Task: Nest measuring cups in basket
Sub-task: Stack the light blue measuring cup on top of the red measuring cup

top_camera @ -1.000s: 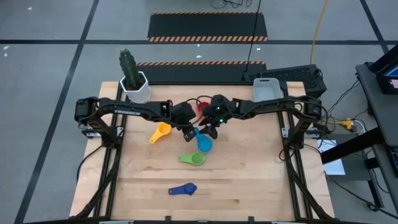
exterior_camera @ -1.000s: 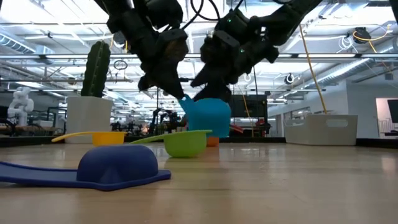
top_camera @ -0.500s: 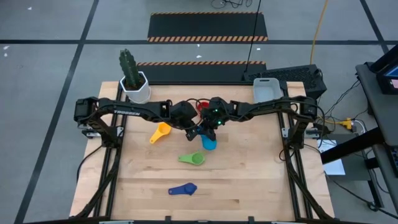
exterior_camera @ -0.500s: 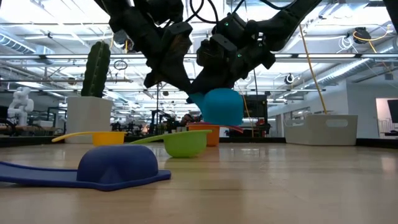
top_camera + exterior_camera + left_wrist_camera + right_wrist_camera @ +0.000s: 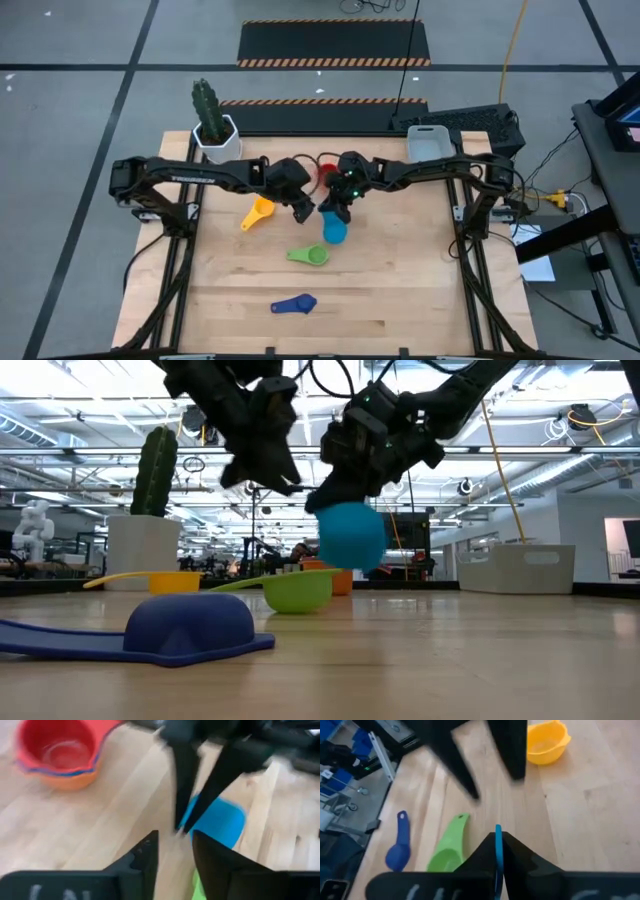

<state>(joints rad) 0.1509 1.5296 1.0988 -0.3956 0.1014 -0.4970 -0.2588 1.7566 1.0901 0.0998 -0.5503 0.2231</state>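
While the dark blue cup (image 5: pixel 294 304) and green cup (image 5: pixel 310 256) lie nearest, the right gripper (image 5: pixel 334 217) holds the light blue cup (image 5: pixel 334 231) aloft, jaws clamped on its handle; left gripper (image 5: pixel 303 211) beside it, jaws apart, empty; basket (image 5: pixel 427 143) at the far right corner.

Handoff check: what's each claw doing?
Left claw: open, empty.
Right claw: shut on the blue cup's handle.

A grey tiled floor (image 5: pixel 80 120) is surrounding the wooden table (image 5: pixel 400 300). 2 black mats (image 5: pixel 335 45) with hazard-striped edges are lying behind it; ceiling lights (image 5: pixel 590 420) are glowing overhead.
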